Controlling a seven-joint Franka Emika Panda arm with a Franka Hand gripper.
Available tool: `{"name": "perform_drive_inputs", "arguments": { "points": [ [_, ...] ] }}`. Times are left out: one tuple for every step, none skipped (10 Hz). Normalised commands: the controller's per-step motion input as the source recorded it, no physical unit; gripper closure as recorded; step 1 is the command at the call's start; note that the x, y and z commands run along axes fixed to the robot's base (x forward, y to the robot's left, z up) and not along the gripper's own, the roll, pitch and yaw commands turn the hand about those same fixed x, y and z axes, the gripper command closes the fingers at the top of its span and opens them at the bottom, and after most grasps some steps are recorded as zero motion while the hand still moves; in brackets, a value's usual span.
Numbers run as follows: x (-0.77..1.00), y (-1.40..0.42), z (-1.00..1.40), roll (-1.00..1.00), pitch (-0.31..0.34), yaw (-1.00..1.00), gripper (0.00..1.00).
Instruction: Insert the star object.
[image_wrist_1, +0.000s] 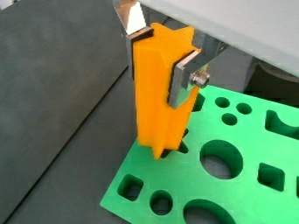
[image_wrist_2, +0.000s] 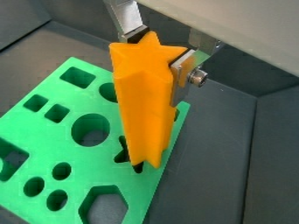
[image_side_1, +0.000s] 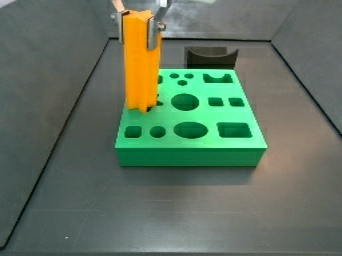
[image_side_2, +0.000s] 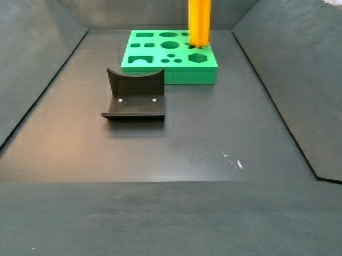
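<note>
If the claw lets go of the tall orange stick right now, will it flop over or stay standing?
It would probably flop over: the star object is held upright by the gripper, with its lower end beside a hole of the green block, not in it. It looks stiff, since it stays straight in the gripper above that block. Its ridged sides likely keep it from rolling or slipping.

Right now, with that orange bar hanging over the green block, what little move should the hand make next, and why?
Probably a small sideways shift to line the star up over its hole, before pushing down. The hand grips the star object upright, and in both wrist views its lower tip is off to one side of the star-shaped hole in the green block. The whole bar is above the block, so it seems not to have started going in.
</note>
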Motion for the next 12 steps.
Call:
{"name": "perform_drive_inputs", "arguments": {
  "points": [
    [0.00,-0.31,0.00,0.18,0.091,-0.48,1.00],
    [0.00,-0.23,-0.07,0.10,0.037,-0.36,1.00],
    [0.00,-0.13,-0.35,0.09,0.006,-0.32,1.00],
    [0.00,-0.08,-0.53,0.04,0.000,-0.45,1.00],
    [0.04,-0.04,-0.52,0.00,0.000,-0.60,1.00],
    [0.09,0.00,-0.57,-0.02,0.000,-0.66,1.00],
    [0.09,0.00,-0.58,-0.07,0.000,-0.47,1.00],
    [0.16,0.00,-0.59,-0.14,0.000,-0.19,1.00],
    [0.20,0.01,-0.63,-0.08,0.003,0.00,1.00],
    [0.17,0.03,-0.62,-0.07,0.004,0.00,1.00],
    [0.12,0.06,-0.61,-0.12,0.000,-0.17,1.00],
    [0.11,0.09,-0.56,-0.08,0.033,-0.45,1.00]
  ]
}}
